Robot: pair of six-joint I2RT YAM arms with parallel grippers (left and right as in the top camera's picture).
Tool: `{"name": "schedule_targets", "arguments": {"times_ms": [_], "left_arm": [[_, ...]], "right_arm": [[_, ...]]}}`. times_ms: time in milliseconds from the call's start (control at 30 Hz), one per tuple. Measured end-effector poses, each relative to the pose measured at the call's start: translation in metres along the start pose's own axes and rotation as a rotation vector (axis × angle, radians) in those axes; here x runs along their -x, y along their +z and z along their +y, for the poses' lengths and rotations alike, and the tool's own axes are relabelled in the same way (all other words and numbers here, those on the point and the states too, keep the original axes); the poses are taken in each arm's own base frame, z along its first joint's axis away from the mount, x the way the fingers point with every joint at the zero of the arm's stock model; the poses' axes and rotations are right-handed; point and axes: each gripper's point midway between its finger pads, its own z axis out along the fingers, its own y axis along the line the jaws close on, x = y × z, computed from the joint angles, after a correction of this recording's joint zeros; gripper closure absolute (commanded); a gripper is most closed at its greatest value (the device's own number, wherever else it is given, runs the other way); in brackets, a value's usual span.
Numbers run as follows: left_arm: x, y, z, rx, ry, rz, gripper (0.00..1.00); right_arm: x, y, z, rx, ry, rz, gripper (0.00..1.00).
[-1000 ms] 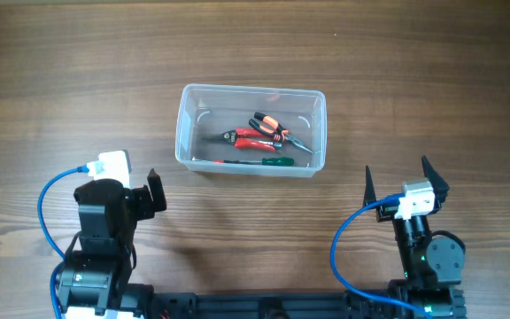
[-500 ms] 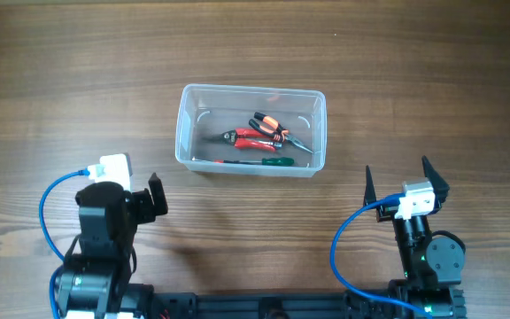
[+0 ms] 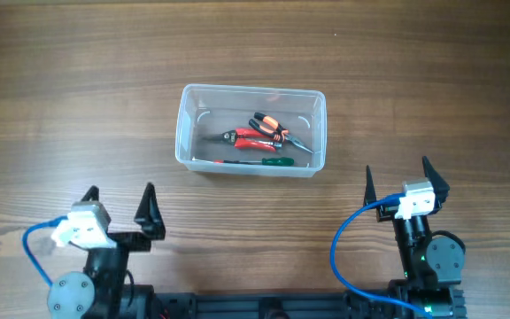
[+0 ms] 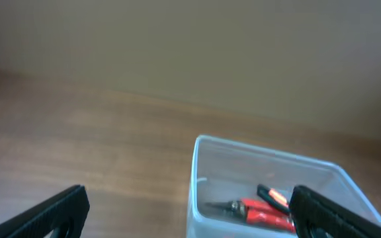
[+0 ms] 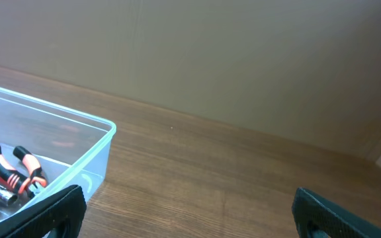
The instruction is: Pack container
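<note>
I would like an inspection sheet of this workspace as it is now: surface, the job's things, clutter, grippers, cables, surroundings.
Surface: wooden table, brown grain, no spill seen.
Job's things: clear container upright, no lid on it; inside lie red-handled pliers, orange-and-black pliers and a green-handled screwdriver.
Clutter: nothing seen.
Grippers: left gripper open, empty; right gripper open, empty; both apart from the container.
Cables: left blue cable and right blue cable loop beside the arm bases, away from the container.
Surroundings: plain beige wall behind the table.
</note>
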Motion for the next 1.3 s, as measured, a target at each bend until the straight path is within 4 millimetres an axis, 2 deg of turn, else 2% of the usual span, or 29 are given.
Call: {"name": "schedule_targets", "arguments": {"times_ms": [100,167,267,367,467,533,567,833,1300], "left_arm": [[0.011,0.014,0.0,-0.008,-0.007,-0.109,0.0],[0.006,0.025,0.003,-0.007,-0.011,-0.15,0.0],[-0.016,0.043,0.01,-0.005,-0.018,-0.175,0.0],[-0.036,0.054,0.015,-0.003,-0.036,-0.165,0.0],[-0.06,0.061,0.016,-0.018,-0.049,-0.113,0.0],[-0.084,0.064,0.013,-0.049,-0.05,-0.037,0.0],[-0.089,0.065,0.012,-0.059,-0.05,-0.023,0.0],[-0.089,0.064,0.003,-0.114,-0.055,-0.015,0.0],[-0.089,0.064,0.002,-0.121,-0.059,-0.014,0.0]], "right_arm": [[0.0,0.0,0.0,0.0,0.0,0.0,0.0],[0.0,0.0,0.0,0.0,0.0,0.001,0.0],[0.0,0.0,0.0,0.0,0.0,0.0,0.0],[0.0,0.0,0.0,0.0,0.0,0.0,0.0],[0.0,0.0,0.0,0.0,0.0,0.0,0.0],[0.0,0.0,0.0,0.0,0.0,0.0,0.0],[0.0,0.0,0.0,0.0,0.0,0.0,0.0],[0.0,0.0,0.0,0.0,0.0,0.0,0.0],[0.0,0.0,0.0,0.0,0.0,0.0,0.0]]}}
